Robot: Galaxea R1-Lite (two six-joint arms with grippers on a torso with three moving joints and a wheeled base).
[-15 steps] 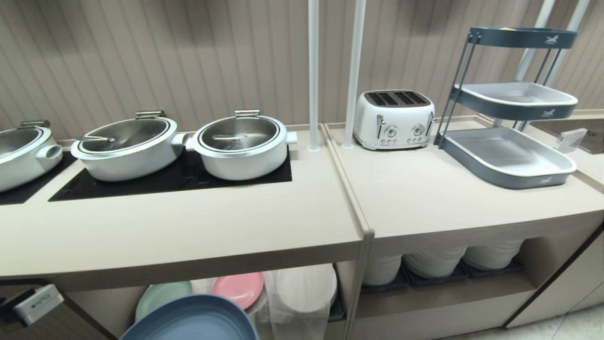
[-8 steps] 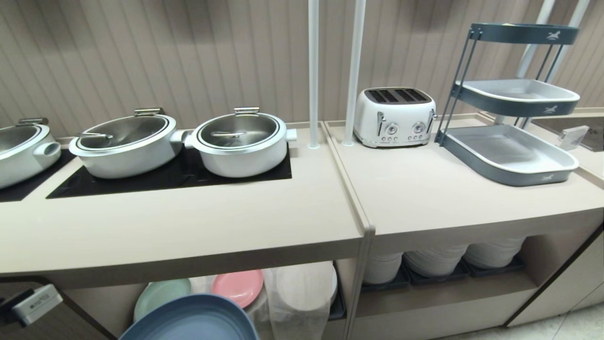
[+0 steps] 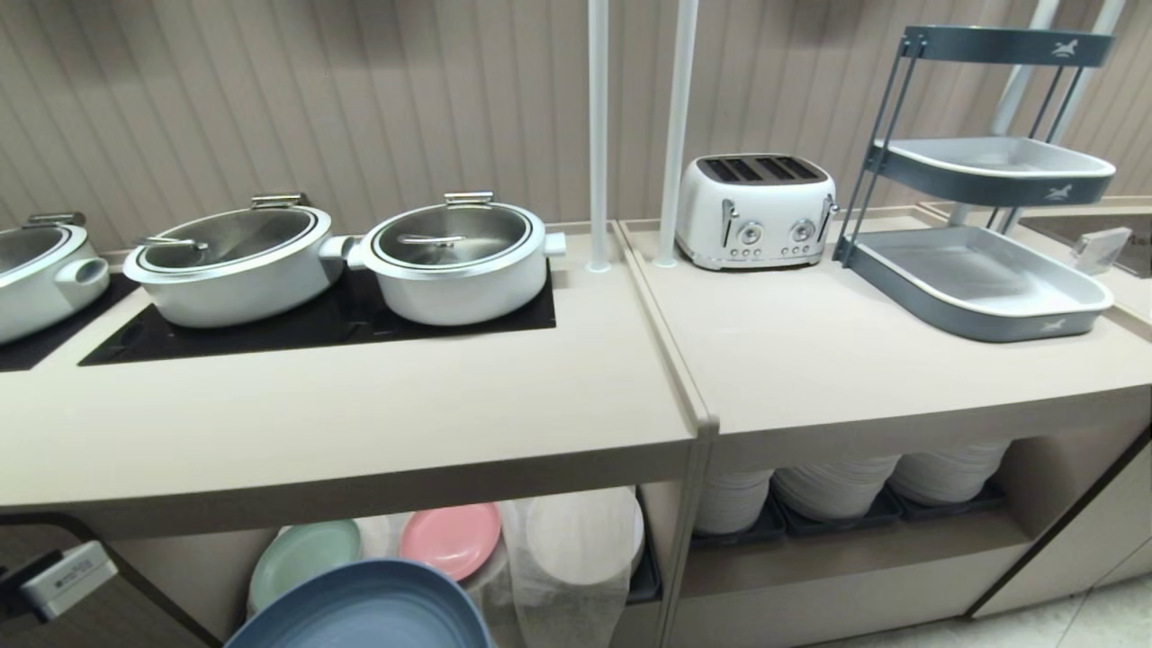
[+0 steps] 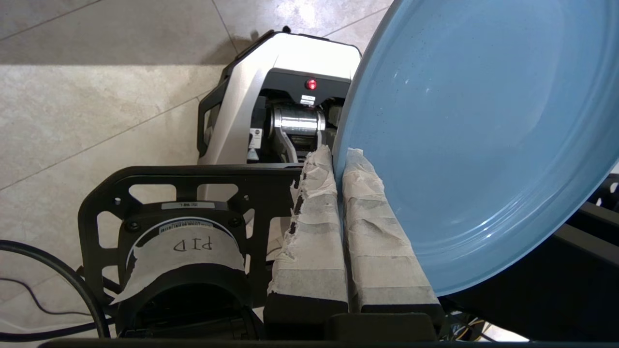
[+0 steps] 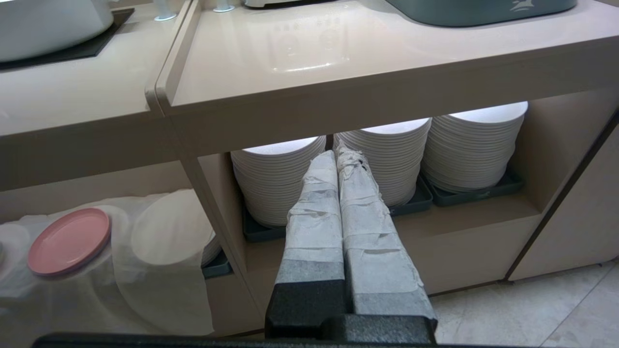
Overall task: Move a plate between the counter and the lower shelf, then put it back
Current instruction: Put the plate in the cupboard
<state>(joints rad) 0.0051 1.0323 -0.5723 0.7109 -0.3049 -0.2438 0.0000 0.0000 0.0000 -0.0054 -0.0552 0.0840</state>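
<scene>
i am holding the blue plate [image 4: 464,145] by its rim with the left gripper [image 4: 338,162]; the taped fingers [image 4: 314,232] are pinching tight on the edge, one on each face. in the head view the plate [image 3: 360,612] is showing at the bottom edge, in front of the lower shelf [image 3: 180,576] and below the front edge of the counter [image 3: 360,423], touching neither. inside that shelf a green plate [image 3: 301,558] and a pink plate [image 3: 450,538] are lying on a white cloth [image 3: 567,576] draped over stacks. two white lidded pots [image 3: 454,256] are sitting on the black panel [image 3: 297,328] set into the counter. the right gripper [image 5: 341,157] is hanging closed on nothing, pointing toward the stacks of white plates [image 5: 280,183] in the neighbouring compartment, under the top with the toaster [image 3: 754,209].
</scene>
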